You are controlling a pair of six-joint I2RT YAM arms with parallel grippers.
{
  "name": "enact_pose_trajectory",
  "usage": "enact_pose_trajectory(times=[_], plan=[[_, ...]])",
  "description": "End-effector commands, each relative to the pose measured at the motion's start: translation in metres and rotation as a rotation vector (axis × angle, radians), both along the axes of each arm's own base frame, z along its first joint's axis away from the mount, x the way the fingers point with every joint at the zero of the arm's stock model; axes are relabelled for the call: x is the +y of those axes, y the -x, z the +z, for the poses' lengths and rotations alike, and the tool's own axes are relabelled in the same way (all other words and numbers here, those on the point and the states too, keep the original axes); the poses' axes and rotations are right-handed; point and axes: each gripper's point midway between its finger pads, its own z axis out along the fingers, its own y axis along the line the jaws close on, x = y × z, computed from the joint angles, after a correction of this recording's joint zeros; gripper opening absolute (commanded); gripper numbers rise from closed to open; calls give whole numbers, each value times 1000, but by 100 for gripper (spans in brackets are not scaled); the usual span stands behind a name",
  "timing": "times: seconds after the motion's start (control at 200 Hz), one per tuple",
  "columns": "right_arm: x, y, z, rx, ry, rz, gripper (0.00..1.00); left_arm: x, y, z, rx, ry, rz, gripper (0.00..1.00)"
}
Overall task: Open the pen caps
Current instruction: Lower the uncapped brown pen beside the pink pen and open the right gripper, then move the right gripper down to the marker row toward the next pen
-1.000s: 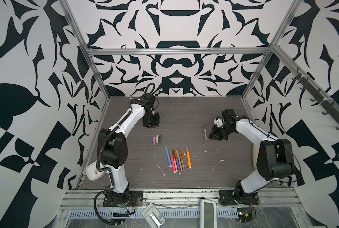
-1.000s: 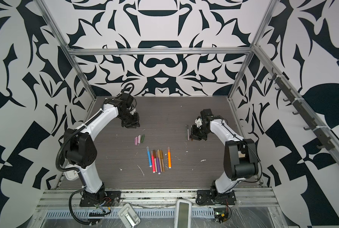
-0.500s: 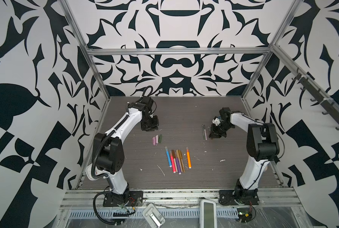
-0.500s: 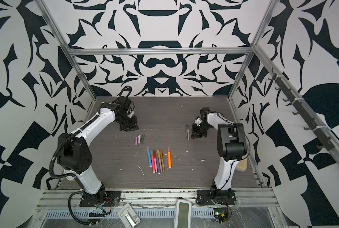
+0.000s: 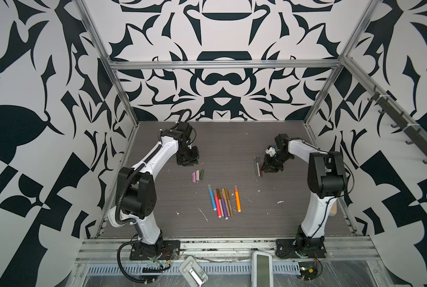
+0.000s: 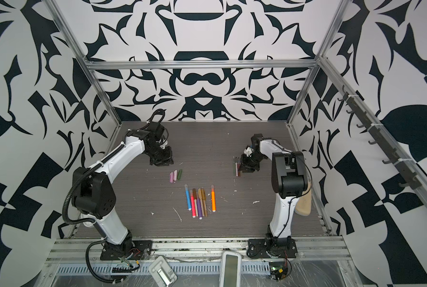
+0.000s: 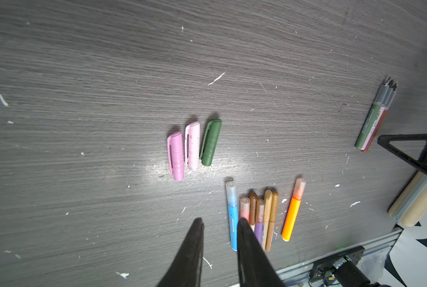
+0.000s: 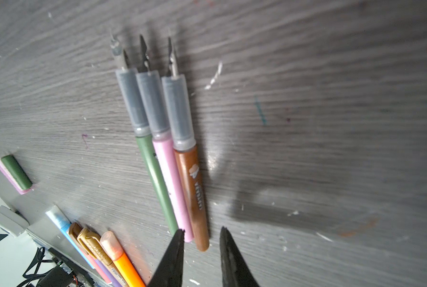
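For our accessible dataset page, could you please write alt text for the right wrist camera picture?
Three uncapped pens, green, pink and brown, lie side by side on a dark wood-grain table, nibs bare. The right gripper stands open by their tail ends, holding nothing; capped pens and loose caps lie farther off.

The right end effector has parted its jaws beside the brown pen.

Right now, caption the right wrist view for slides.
Three uncapped pens, green, pink and brown, lie side by side at the open, empty fingers of the right gripper.
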Motion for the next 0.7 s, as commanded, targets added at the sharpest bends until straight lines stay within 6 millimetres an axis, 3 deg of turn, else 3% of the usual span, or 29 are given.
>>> enact_pose_trajectory(times=[0.0,0.21,0.39,0.46,0.625,0.695], plan=[[2,-5,21,-36,-21,1,29,2,8,4,17,11,4,27],[7,4,37,-64,-59,-26,28,-1,6,5,15,29,20,27],[25,48,46,-91,-31,7,25,-7,4,-3,27,68,53,27],[42,74,48,-101,-8,45,24,-10,2,-7,31,89,72,27],[111,146,51,-132,48,262,23,-17,-11,-14,4,145,155,28],[131,170,50,-140,75,329,23,-18,-19,-12,-27,166,202,33]])
